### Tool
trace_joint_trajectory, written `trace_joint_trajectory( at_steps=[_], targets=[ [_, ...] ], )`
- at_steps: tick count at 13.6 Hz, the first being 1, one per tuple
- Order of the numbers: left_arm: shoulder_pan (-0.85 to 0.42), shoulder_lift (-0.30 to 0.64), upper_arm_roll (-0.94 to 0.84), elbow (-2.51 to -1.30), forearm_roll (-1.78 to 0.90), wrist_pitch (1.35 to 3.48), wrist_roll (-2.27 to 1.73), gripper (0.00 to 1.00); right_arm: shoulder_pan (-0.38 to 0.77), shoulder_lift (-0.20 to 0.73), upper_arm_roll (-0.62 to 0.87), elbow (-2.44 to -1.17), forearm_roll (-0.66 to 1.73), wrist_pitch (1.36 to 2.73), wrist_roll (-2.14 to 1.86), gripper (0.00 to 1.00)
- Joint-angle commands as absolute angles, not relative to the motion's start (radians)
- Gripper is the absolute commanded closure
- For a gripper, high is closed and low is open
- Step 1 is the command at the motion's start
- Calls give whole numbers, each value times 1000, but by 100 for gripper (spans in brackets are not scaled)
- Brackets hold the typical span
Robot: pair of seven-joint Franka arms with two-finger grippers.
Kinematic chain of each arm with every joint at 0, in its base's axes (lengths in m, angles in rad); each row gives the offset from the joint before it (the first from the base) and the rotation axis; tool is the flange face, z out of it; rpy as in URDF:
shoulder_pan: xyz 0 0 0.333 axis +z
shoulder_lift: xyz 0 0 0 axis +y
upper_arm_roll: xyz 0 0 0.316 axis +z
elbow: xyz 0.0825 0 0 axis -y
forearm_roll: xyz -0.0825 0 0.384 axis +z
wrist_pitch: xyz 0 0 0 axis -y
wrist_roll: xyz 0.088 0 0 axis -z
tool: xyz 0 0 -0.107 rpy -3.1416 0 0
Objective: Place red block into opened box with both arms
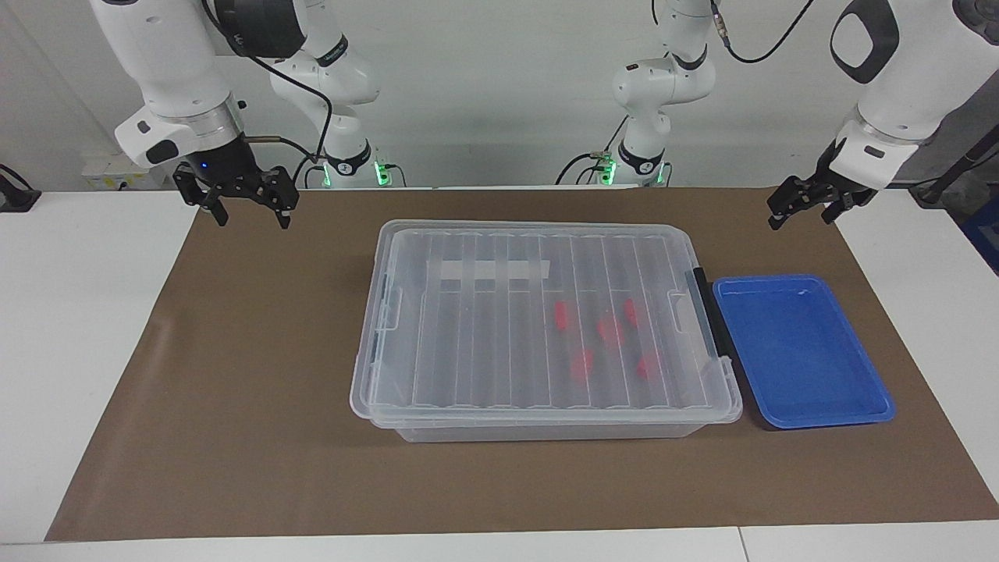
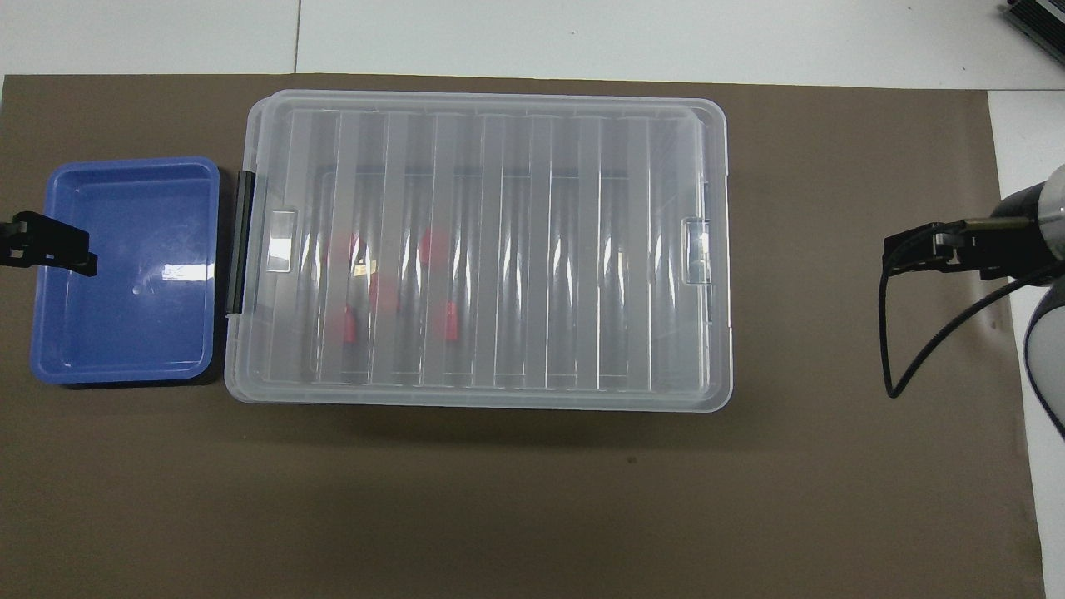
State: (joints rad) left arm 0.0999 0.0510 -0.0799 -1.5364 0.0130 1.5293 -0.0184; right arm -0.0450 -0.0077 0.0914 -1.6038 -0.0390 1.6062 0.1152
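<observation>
Red plastic blocks [image 1: 610, 331], five of them, lie inside the clear ribbed-lidded storage box [image 1: 538, 246], lid on; task looks done. Left gripper [image 1: 804, 204] at two o'clock and right gripper [image 1: 248, 204] at ten o'clock hang spread, empty.

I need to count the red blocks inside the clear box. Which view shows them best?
The facing view: five red blocks show through the lid of the box, spread apart, toward the left arm's end. In the overhead view the red blocks are smeared by glare on the lid's ribs, so counting them is harder.
</observation>
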Motion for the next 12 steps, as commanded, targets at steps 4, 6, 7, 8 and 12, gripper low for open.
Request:
trace_joint_trajectory(
  at_steps=[4,6,7,8,12],
  targets=[
    [114,28,-78,-1548,0,1513,-11,0,-41,-25,100,-1605,-48,1543,150,0],
    [114,28,-78,-1548,0,1513,-11,0,-41,-25,100,-1605,-46,1543,147,0],
    [114,28,-77,-1548,0,1513,-11,0,-41,-25,100,-1605,-46,1543,147,0],
    [114,26,-77,-1548,0,1513,-9,0,-41,-25,100,-1605,-43,1546,149,0],
    [98,14,-80,-1563,0,1511,-8,0,-43,-25,100,-1606,-41,1548,149,0]
  ],
)
